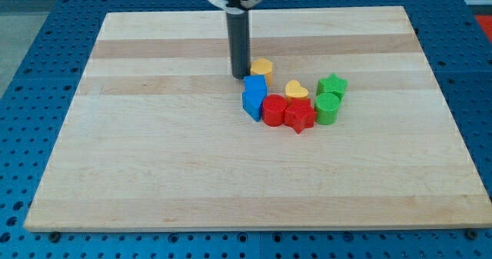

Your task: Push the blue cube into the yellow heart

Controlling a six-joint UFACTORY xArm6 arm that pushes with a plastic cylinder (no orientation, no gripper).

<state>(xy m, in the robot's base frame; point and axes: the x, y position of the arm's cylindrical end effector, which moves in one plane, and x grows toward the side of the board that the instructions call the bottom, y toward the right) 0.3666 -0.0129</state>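
My tip [240, 75] rests on the board just above and left of the blue blocks. A blue cube [256, 85] sits directly below and right of the tip, almost touching it. A second blue block [251, 104] lies against the cube's lower side. The yellow heart [297, 90] sits to the right of the blue cube, a short gap apart, above the red blocks. Another yellow block [262, 66] lies right of the rod, touching the cube's top edge.
A red cylinder [274, 110] and a red star [300, 115] sit below the heart. A green star [333, 84] and a green cylinder [327, 108] stand at the cluster's right. The wooden board [154, 151] ends in blue table on all sides.
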